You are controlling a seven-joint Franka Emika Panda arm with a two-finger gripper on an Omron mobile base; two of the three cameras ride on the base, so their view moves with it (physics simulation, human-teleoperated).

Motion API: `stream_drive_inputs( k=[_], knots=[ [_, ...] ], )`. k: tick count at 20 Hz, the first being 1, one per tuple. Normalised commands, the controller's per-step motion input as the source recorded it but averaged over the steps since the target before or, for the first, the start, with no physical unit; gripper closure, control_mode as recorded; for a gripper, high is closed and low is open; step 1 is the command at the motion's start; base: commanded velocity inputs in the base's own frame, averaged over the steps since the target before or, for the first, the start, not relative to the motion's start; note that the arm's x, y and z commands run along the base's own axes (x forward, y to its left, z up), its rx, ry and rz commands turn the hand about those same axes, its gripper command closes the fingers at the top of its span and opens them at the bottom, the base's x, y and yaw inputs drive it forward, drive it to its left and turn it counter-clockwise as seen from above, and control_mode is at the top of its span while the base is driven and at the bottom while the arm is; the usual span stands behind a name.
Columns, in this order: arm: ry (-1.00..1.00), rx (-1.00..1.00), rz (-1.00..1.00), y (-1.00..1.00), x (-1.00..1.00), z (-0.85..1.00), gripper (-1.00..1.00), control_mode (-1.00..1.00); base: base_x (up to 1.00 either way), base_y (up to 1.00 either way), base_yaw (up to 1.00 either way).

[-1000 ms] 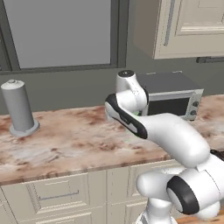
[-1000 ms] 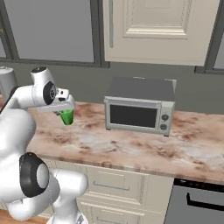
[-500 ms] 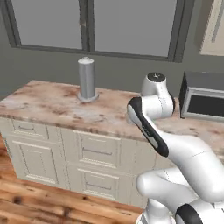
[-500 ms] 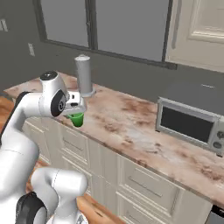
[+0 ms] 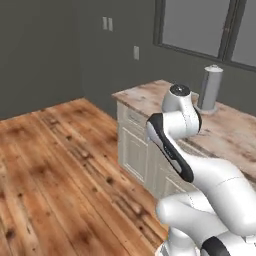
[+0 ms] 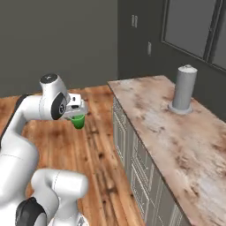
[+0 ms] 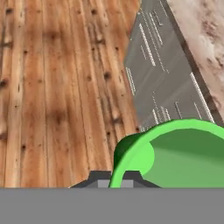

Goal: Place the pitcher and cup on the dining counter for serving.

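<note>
The cup (image 6: 78,121) is a small bright-green tumbler hanging under my gripper (image 6: 76,115), which is shut on its rim. It hangs above the wooden floor, left of the marble counter's end. In the hand view the cup (image 7: 175,153) fills the lower right, its open mouth facing the camera, with floor and cabinet fronts below it. The pitcher and the dining counter are out of view.
A narrow marble counter (image 6: 176,132) over cream cabinets (image 6: 132,154) runs along the right, also seen as the counter (image 5: 225,125). A tall grey cylinder (image 6: 183,88) stands on it near the window. Open wooden floor (image 5: 60,165) spreads left toward a dark wall.
The whole picture has swung left as the base turns: the toaster oven has left the frame, and floor and a dark wall have come in. The cup stays in the shut gripper.
</note>
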Motion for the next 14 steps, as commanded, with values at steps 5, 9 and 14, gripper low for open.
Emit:
stream_drive_inputs(
  k=[5, 9, 14],
  knots=[
    [0.0, 0.0, 0.0, 0.0, 0.0, 0.0, 1.0, 1.0, -0.08, 0.0, 1.0],
    [0.0, 0.0, 0.0, 0.0, 0.0, 0.0, 1.0, 1.0, 0.0, 0.0, 1.0],
    [0.0, 0.0, 0.0, 0.0, 0.0, 0.0, 1.0, 1.0, 0.0, 0.0, 1.0]
  ],
)
